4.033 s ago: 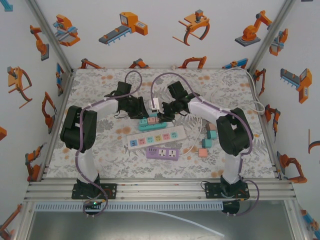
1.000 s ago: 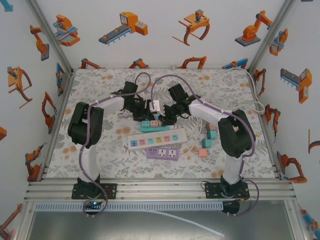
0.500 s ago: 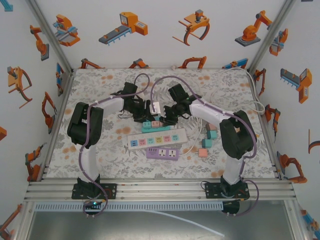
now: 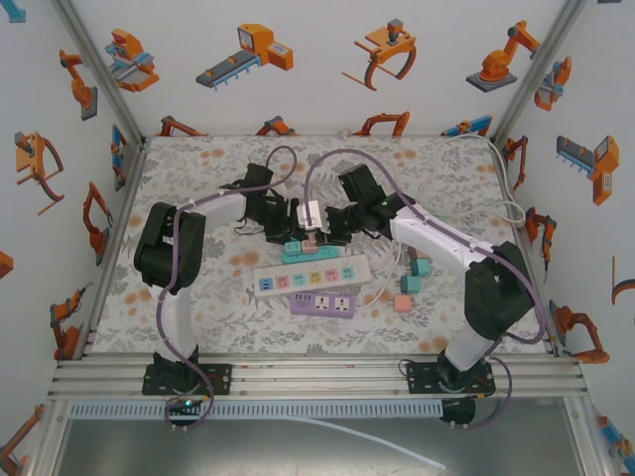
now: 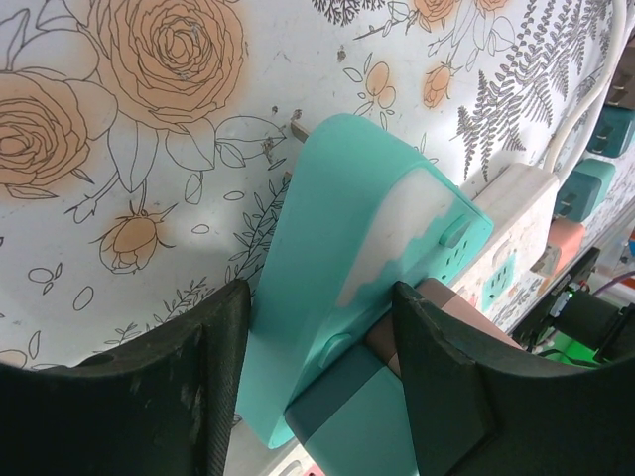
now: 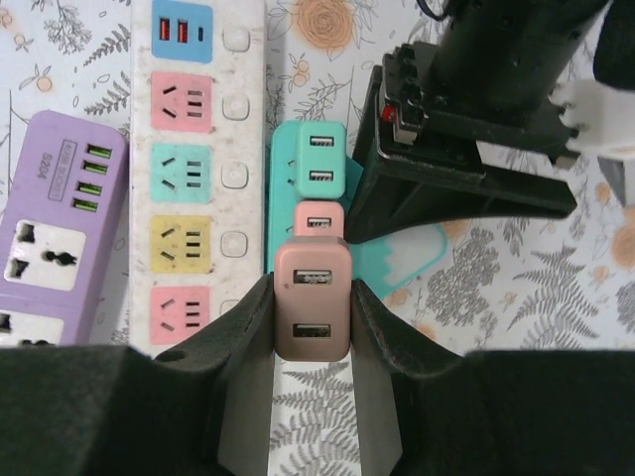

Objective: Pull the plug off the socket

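Plug: a dusty-rose USB charger block in matte plastic, with rounded corners and two ports in its top face. It is held in the air above the teal power strip, pinched in the right pincer.
Right pincer: closed narrow on the plug's two flat sides, coming from above. I judge this grip was meant to draw the plug straight out along its prongs. The prongs have left the socket.
Teal power strip: a smooth shell with a rounded end and a frosted white wavy band across its top. It lies flat on the counter, and a paler pink adapter is seated just behind the plug.
Left pincer: black fingers astride the strip toward its other end, opening from its long sides. Their hold was likely to pin the strip down so it would not rise with the plug.
Neighbours: a speckled white power strip with pastel socket tiles lies just beside the teal one. A purple power strip lies beyond it.
Counter: covered in cloth printed with orange roses and grey ferns.
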